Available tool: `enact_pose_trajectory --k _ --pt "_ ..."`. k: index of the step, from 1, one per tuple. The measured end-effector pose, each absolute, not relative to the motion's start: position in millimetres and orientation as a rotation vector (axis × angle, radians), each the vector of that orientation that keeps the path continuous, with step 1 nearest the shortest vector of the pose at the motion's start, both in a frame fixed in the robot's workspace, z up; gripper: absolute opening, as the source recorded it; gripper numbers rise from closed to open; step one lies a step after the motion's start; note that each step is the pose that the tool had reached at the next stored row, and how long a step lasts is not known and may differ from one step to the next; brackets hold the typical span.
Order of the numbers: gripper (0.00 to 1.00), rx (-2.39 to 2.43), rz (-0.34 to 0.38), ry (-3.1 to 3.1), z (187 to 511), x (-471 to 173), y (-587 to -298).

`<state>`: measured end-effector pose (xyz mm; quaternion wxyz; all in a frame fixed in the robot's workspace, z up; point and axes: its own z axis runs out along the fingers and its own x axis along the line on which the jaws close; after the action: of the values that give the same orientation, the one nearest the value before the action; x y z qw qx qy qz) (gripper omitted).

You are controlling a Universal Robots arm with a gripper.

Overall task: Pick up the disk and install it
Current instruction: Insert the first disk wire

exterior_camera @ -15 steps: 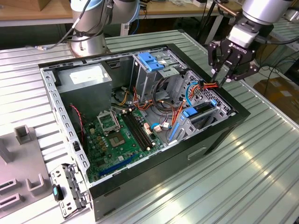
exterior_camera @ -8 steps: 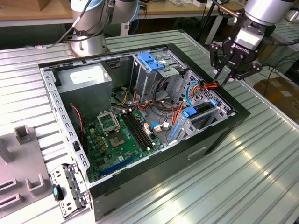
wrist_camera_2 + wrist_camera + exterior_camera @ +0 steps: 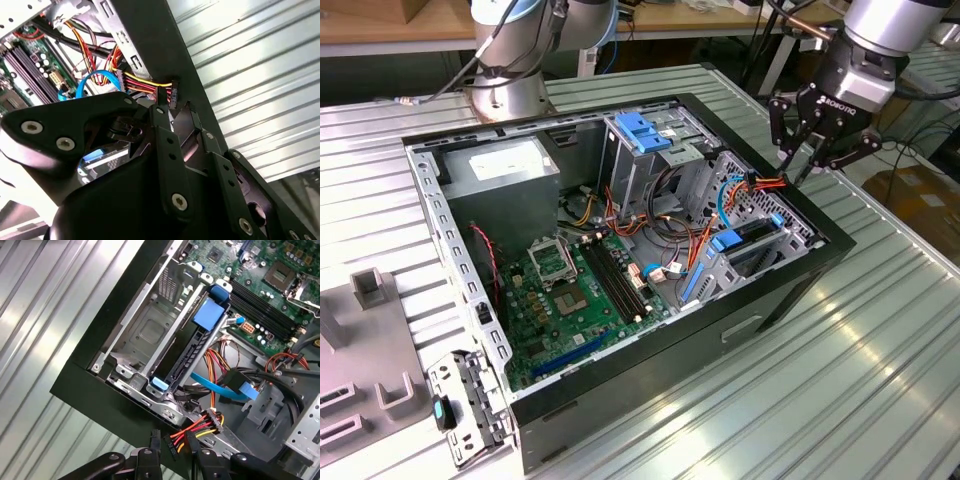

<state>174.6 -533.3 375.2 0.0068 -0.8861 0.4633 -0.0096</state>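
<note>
The disk (image 3: 192, 352) sits on edge in the drive bay (image 3: 145, 335) at the corner of the open computer case (image 3: 650, 400), its long axis running from the blue tab (image 3: 207, 315) toward the case wall, from about 1 o'clock to 7 o'clock in the first wrist view. A blue data cable (image 3: 220, 390) and a red-yellow power cable (image 3: 200, 427) lie just beside it. The motherboard (image 3: 570, 290) fills part of the case floor. The gripper (image 3: 817, 150) hovers above the case's edge at about 2 o'clock in the exterior view, fingers spread and holding nothing.
</note>
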Motion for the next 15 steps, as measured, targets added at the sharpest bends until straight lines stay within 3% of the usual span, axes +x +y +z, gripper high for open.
enact_pose_trajectory --k 15 --pt "0.33 -2.932 -0.027 1.084 366.0 179.6 -532.5"
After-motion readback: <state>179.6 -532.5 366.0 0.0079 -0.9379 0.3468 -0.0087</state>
